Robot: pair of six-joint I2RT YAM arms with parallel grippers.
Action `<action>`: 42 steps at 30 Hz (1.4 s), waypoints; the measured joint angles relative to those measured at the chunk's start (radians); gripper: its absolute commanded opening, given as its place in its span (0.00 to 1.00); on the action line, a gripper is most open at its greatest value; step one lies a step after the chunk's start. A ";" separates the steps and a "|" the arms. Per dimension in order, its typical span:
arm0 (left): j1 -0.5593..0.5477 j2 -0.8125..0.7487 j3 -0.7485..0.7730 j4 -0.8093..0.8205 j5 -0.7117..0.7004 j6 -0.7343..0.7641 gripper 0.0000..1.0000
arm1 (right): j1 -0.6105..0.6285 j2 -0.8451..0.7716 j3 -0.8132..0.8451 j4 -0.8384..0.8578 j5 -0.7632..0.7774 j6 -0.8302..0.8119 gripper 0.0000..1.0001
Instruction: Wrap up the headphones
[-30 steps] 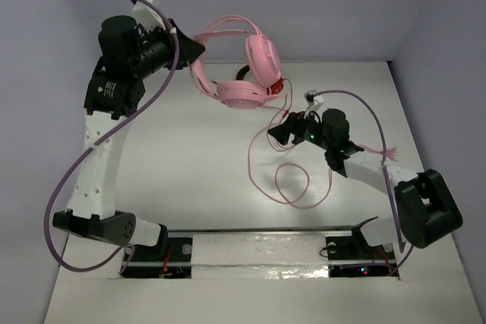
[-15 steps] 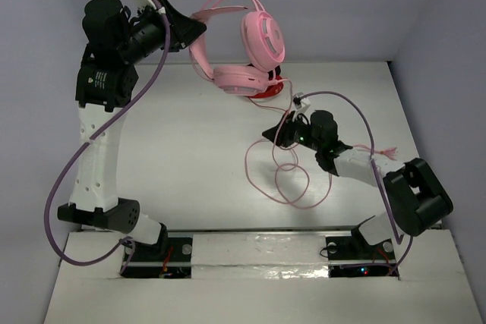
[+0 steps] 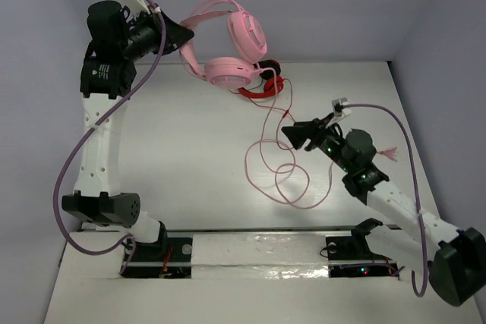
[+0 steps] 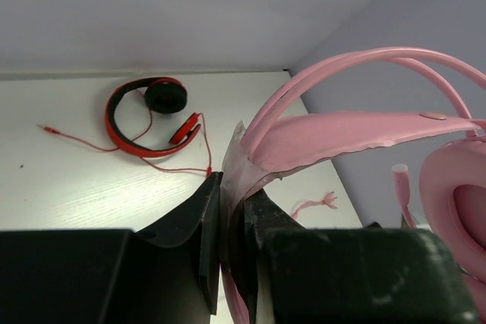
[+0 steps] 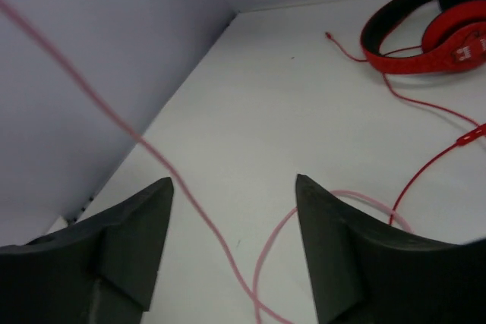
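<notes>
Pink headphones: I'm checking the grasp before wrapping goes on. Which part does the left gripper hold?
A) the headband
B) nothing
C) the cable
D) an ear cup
A: in the left wrist view the left gripper is shut on the headband of the pink headphones.

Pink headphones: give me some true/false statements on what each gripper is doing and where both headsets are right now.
1. The left gripper is shut on the headband of the pink headphones. True.
2. The right gripper is clamped on the pink cable. False: it is open, and the cable only passes between its fingers.
3. The pink headphones rest on the table. False: they hang from the left gripper, above it.
4. The red headphones lie on the table. True.
</notes>
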 measured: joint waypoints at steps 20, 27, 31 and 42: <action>0.053 0.050 -0.008 0.022 0.076 -0.048 0.00 | 0.191 0.328 -0.005 -0.026 -0.116 -0.057 0.86; 0.053 0.050 -0.008 0.027 0.084 -0.055 0.00 | 0.190 0.333 -0.005 -0.014 -0.012 -0.071 0.83; 0.054 0.050 -0.001 0.026 0.092 -0.063 0.00 | 0.190 0.388 -0.003 -0.014 -0.008 -0.071 0.78; 0.148 0.051 0.085 0.103 0.178 -0.159 0.00 | 0.190 0.405 -0.003 -0.029 -0.019 -0.063 0.57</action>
